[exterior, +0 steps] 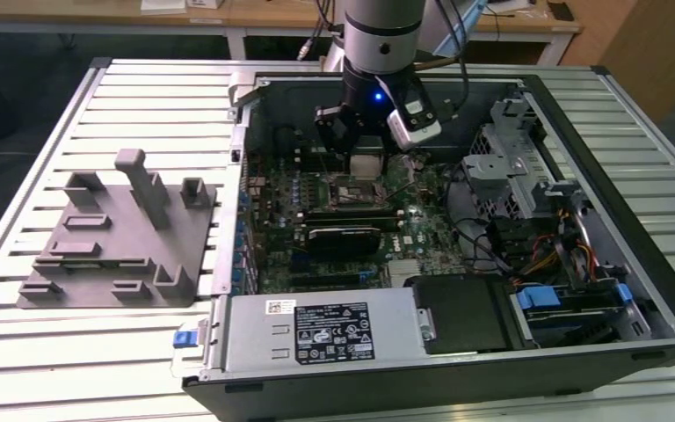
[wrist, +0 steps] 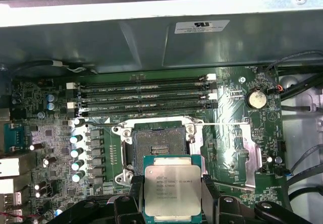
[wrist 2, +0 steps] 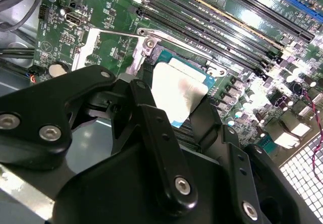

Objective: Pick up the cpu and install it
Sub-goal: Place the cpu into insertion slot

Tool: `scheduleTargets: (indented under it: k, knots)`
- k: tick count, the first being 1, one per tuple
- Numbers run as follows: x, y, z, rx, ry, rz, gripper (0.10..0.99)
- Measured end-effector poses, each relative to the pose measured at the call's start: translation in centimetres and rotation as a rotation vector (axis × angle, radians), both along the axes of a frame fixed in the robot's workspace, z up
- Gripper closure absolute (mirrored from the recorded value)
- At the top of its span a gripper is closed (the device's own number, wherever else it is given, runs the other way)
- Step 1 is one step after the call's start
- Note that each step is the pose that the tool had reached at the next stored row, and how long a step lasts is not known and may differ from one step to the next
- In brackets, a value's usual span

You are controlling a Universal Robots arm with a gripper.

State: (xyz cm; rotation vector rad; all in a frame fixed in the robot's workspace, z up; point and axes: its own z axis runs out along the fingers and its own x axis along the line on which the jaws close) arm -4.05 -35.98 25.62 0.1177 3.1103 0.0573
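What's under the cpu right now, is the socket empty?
The cpu, clamped in the gripper, hangs over the motherboard. The open socket shows empty just past it; the board directly beneath the chip is covered.

Soft even room light, washed-out glare on the cpu [wrist 2: 177, 94], dark near foreground slightly blurred.

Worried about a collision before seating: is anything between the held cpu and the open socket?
Nothing visible does. The hand grips the cpu near the socket, whose contact field lies bare in the first wrist view; the wire levers stick out away from it.
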Motion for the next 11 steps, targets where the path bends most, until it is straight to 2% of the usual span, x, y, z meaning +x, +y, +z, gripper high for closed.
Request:
scheduleTargets:
  k: [7, 11]
  knots:
    - [0.0, 0.0, -0.01, 0.0, 0.0, -0.006, 0.545]
    - [0.0, 0.0, -0.04, 0.0, 0.0, -0.076, 0.545]
